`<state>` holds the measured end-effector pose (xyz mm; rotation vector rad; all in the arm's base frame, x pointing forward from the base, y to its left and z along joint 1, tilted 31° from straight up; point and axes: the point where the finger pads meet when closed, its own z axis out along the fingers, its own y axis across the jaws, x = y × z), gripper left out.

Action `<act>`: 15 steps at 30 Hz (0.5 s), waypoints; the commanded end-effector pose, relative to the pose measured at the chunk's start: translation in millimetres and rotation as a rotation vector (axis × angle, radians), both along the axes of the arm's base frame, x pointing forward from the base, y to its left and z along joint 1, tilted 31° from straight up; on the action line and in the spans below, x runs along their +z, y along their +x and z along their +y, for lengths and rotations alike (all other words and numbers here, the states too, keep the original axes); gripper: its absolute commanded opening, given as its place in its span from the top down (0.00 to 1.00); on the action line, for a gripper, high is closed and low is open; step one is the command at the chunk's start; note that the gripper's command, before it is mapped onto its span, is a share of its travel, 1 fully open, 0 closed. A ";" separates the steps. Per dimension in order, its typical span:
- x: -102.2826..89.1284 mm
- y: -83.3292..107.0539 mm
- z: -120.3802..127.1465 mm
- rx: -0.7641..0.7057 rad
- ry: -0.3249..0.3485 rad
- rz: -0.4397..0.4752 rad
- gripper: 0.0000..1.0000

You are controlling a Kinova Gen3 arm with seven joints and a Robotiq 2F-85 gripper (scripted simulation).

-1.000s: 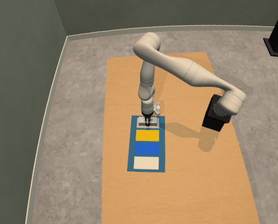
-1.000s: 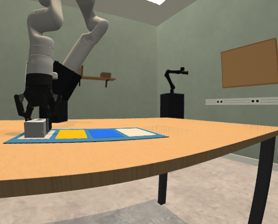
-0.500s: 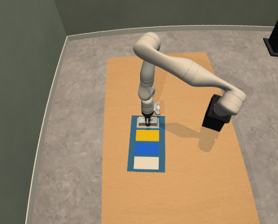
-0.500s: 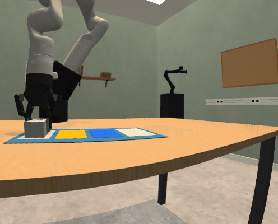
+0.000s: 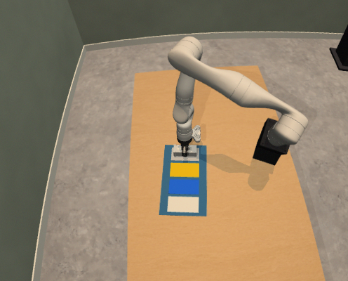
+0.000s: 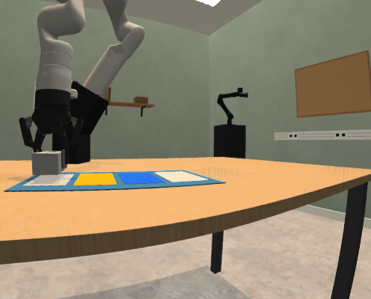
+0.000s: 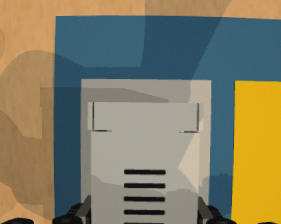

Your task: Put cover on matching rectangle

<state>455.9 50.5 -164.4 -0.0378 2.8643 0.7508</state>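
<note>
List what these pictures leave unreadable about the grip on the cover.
- Fingertips on the cover: cut off by the wrist view's bottom edge.
- Wall dents: cover too small from the top, under the gripper.

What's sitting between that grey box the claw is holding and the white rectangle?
Two rectangles: yellow next to the grey cover, then blue, then white. The top view shows the row best.
</note>
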 end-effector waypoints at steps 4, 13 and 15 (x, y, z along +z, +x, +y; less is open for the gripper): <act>11.9 -1.6 -7.2 -0.001 -0.001 -0.001 1.00; 27.4 -4.7 -16.0 -0.001 -0.001 -0.001 1.00; 30.3 -5.2 -17.7 -0.001 -0.001 -0.001 1.00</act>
